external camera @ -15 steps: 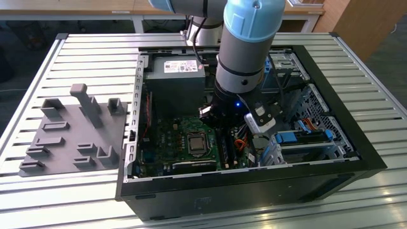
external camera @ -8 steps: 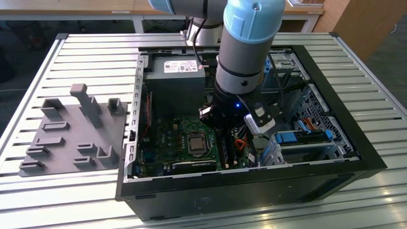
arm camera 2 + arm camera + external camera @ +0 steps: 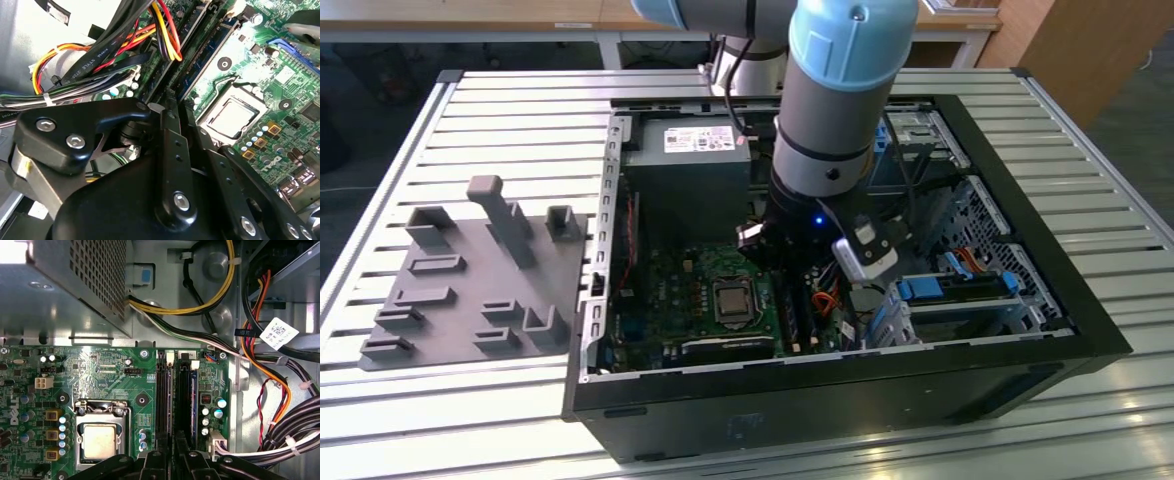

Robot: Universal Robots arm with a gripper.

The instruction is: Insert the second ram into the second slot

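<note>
Insertion step in hand: the hand (image 3: 172, 460) stands over the RAM slots (image 3: 172, 395) beside the CPU (image 3: 99, 440), inside the case (image 3: 1067, 300). Whether it is spread or pinching the ram cannot be told; the ram appears in the slot (image 3: 184, 400). Next calls for straight downward pressure.

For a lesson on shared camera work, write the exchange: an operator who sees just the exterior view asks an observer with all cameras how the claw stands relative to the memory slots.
Operator: The arm hides part of the board. Where is the claw?
Observer: In the first wrist view, the claw sits directly over the two long memory slots.
Operator: Is anything in a slot?
Observer: In the second wrist view, a blue-green memory stick lies along one slot. I cannot tell if it is fully seated.
</note>
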